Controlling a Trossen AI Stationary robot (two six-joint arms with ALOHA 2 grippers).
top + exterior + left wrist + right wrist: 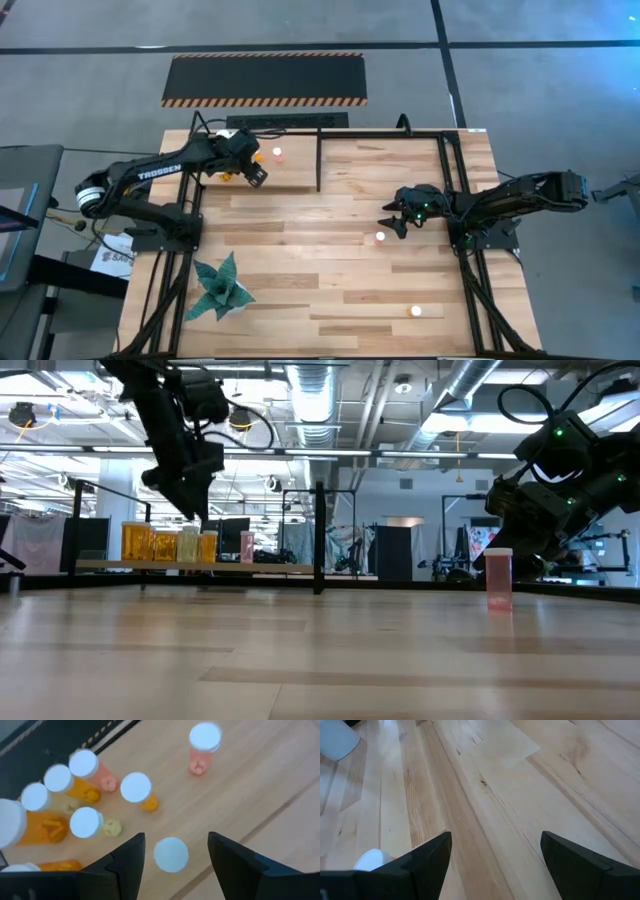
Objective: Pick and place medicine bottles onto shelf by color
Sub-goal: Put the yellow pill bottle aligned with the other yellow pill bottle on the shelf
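Nearest the low camera: bare wooden tabletop (320, 660). Next back, a pinkish-red bottle (498, 577) stands upright alone on the table, white cap up, just beside the right gripper (393, 221), which sits low near it with fingers spread wide, holding nothing. High view shows that bottle's cap (380, 237) just by the fingertips, and another loose bottle (416, 311) well apart toward the table's near edge. A green paper plant (220, 288) lies near the left front.

Farther back, the shelf (290, 172) holds a cluster of orange and amber bottles (165, 544) at its left end, and a pinkish one (247, 546) a little apart. Left gripper (172, 852) hangs over the shelf by that cluster, fingers parted, a white-capped bottle (171, 854) standing between them, apart from both fingers.

Beyond the table, a black panel with hazard-striped edges (265, 80).
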